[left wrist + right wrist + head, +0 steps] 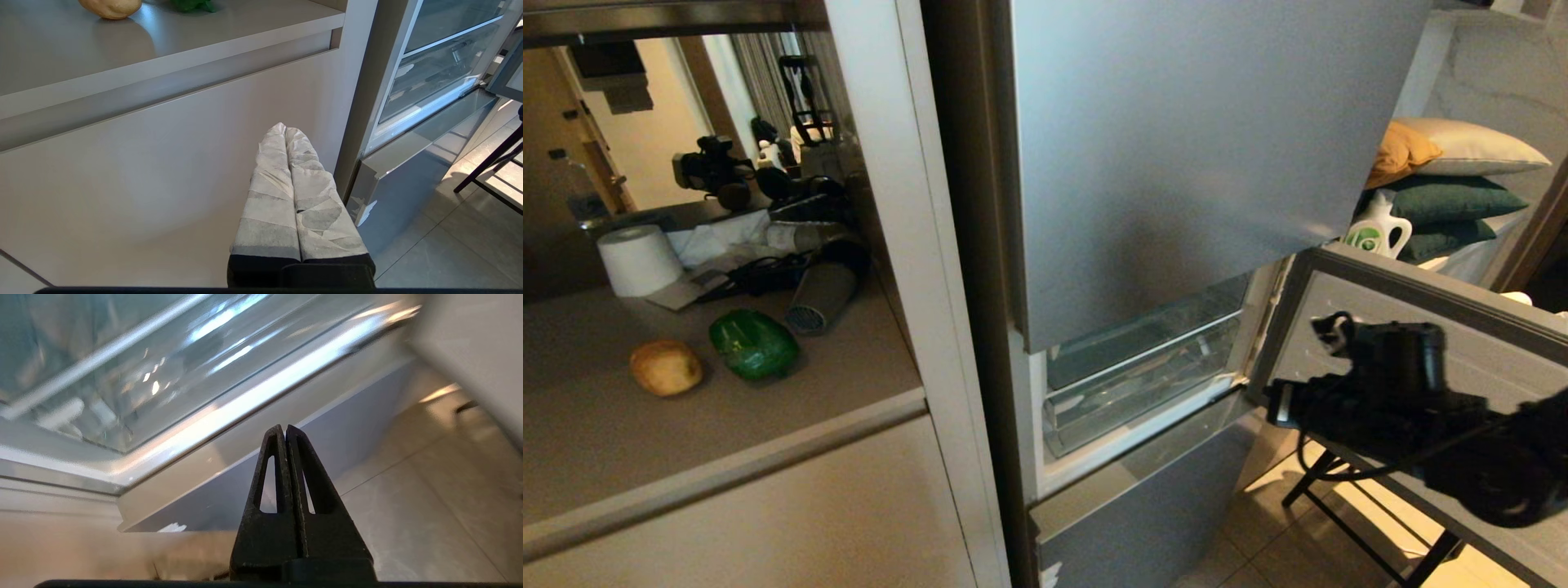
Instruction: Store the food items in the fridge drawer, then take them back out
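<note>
Right wrist view shows the right gripper (285,428), two black fingers pressed shut on nothing, in open air near the long shiny front edge of the drawer (135,388), a clear ribbed plastic bin above a flat grey panel (327,428). The left gripper (284,130), wrapped in crinkly white tape, is shut too, beside a smooth beige cabinet door (122,183). Close together on the counter (727,441) sit the round brown potato (666,367) and the lumpy glossy green pepper (753,344).

No readable text, label or number anywhere
</note>
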